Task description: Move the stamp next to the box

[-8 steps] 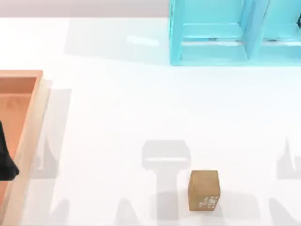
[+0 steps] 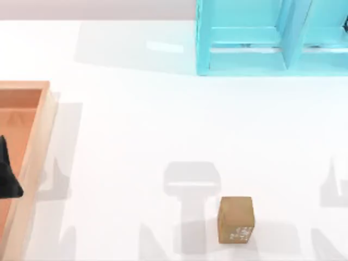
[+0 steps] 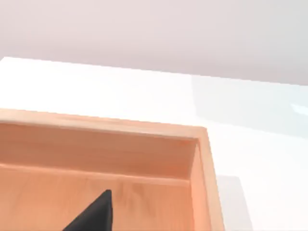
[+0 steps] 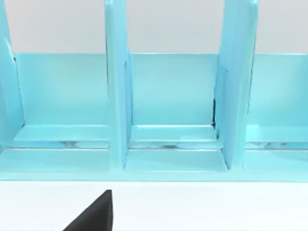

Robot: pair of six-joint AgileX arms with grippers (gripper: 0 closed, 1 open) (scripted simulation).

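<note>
From above, the small tan-brown wooden cube-like stamp (image 2: 236, 218) with faint white markings on its near face sits on the white table (image 2: 136, 125) toward the bottom edge, right of the middle, with nothing holding it. The large shallow box (image 2: 33, 157), orange-brown inside with light wooden raised rims, lies at the table's far left, well apart from the stamp. A black part of the left gripper (image 2: 7, 178) hangs over the box's interior at the left edge; whether its claw is spread or closed cannot be told. A turquoise-blue shelf frame (image 2: 255, 41) stands at the back right. In the left wrist view, the box's corner and rim (image 3: 204, 183) lie just beneath a black fingertip (image 3: 96, 216), and again how far the claw gapes cannot be judged; it appears to hold nothing. The risk I see here is that an arm reaching out from this spot could clip the raised rim and shove the box, shifting the target. In the right wrist view, the shelf frame's compartments (image 4: 173, 110) face the camera, with one black fingertip (image 4: 96, 214) at the picture's edge; the claw's opening cannot be told. The stamp is small, so an off-centre pinch could tip or skid it, and a careless release could land it against the rim.
</note>
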